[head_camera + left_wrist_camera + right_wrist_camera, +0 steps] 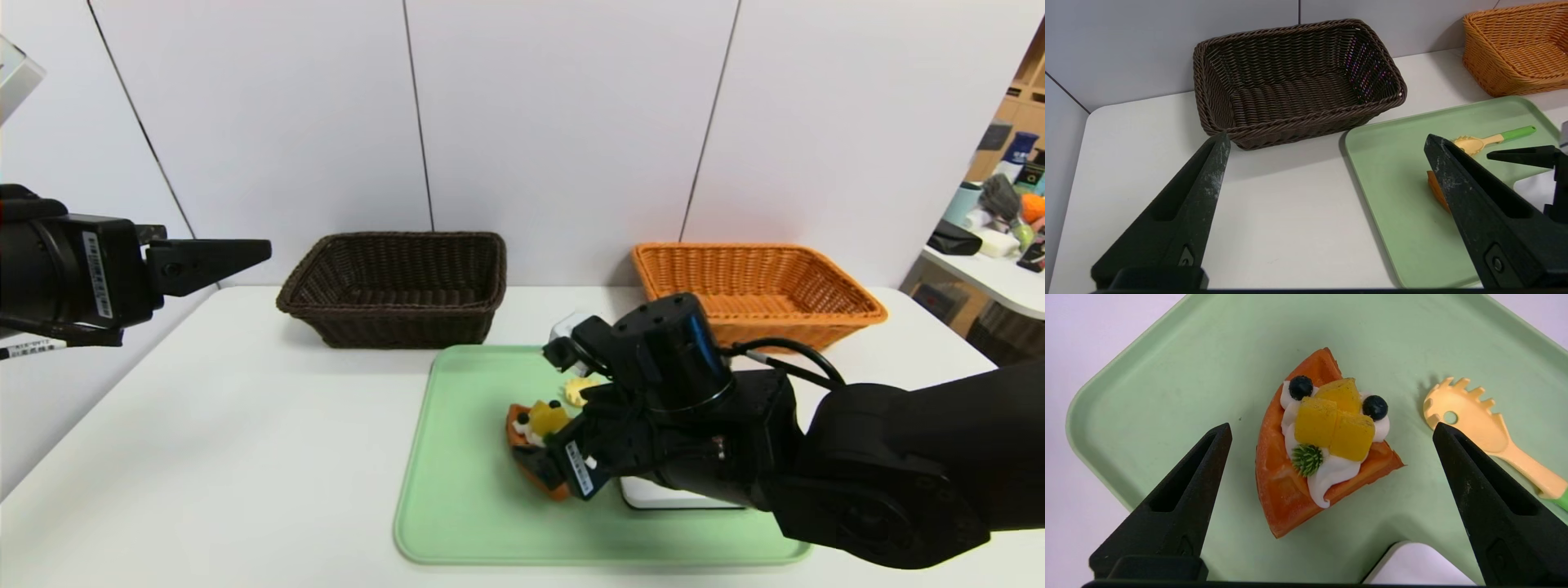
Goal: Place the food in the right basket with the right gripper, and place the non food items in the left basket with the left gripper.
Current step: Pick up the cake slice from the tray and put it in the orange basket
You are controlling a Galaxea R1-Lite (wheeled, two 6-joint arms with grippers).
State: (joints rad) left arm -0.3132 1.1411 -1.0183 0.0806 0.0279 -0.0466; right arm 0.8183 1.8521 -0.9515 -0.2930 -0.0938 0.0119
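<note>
1. Holds the right gripper (1333, 424) low over the green tray (457, 523), fingers spread wide to either side of the waffle wedge (1278, 473), with nothing in their grasp.
2. Shows the waffle wedge lying on the left part of the tray, topped with white cream, yellow fruit cubes, two dark blueberries and a small green sprig.
3. Reveals a pale yellow spaghetti server (1482, 428) with a green handle (1519, 132), lying on the tray to the far right of the wedge, toothed head nearer the waffle and handle pointing away to the right.
4. Shows a white, round-cornered device (678, 494) with a dark underside on the tray, right of the wedge, partly hidden beneath the right arm in the head view.
5. Holds the left gripper (1327, 135) raised above the left side of the white table (204, 449), to the left of the dark brown wicker basket (392, 331), fingers wide apart and grasping nothing.
6. Has the dark brown wicker basket standing upright beyond the tray, toward the left, and the orange wicker basket (784, 331) upright beyond it on the right, both near the pale wall panels (571, 122).
</note>
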